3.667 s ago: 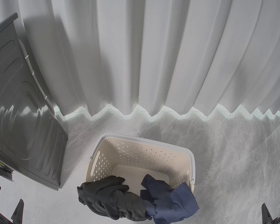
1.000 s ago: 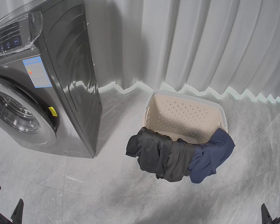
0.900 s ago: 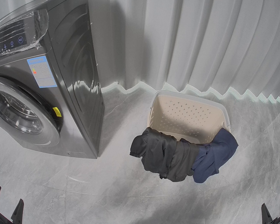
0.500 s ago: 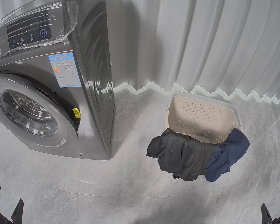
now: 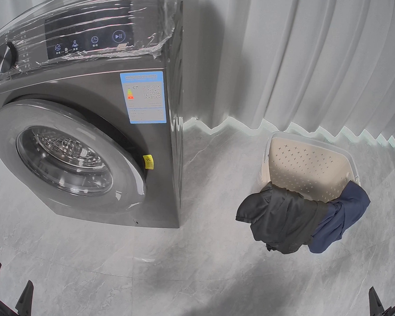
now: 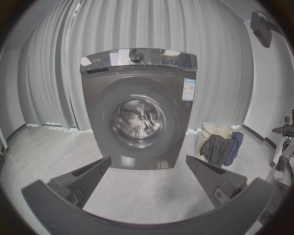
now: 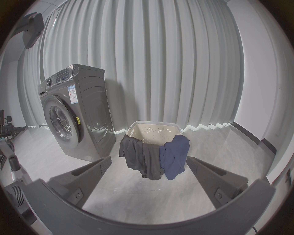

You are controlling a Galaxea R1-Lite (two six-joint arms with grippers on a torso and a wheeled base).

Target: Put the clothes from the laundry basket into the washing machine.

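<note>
The washing machine (image 5: 160,185) is dark metallic grey, with a blue-and-white label (image 5: 143,97) and a yellow sticker (image 5: 148,161) on its front. Beside it, the laundry basket (image 5: 308,167) is cream, white-rimmed, dotted with star-shaped holes; it carries a charcoal garment (image 5: 282,219) and a navy garment (image 5: 343,211). The floor (image 5: 199,271) is pale grey, veined like marble; the curtain (image 5: 310,61) behind the machine white

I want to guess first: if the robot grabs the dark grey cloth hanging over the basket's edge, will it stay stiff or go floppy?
Probably floppy: the dark grey garment sags in folds over the rim of the cream plastic laundry basket. It may tug the dark blue garment along, since the two seem to overlap.
</note>
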